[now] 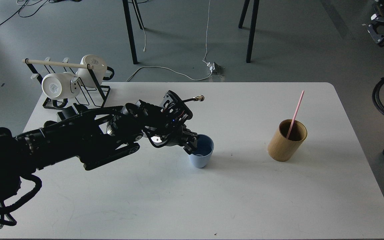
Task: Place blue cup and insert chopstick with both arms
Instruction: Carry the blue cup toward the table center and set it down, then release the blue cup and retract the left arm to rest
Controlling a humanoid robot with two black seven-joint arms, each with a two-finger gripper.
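The blue cup (202, 156) stands upright near the middle of the white table (192, 200), its base at or just above the top. My left gripper (192, 146) is shut on the cup's left rim, one finger inside and one outside. The pink chopstick (294, 114) leans upright inside a tan bamboo cylinder (286, 141) to the right of the cup. My right gripper (380, 28) is small and dark at the top right edge, off the table; its fingers cannot be told apart.
A black mug rack (75, 90) with a pale wooden rod and two white mugs (57, 86) stands at the table's back left corner. Chair legs and cables lie on the floor beyond. Black cable loops hang at the right edge (383, 106).
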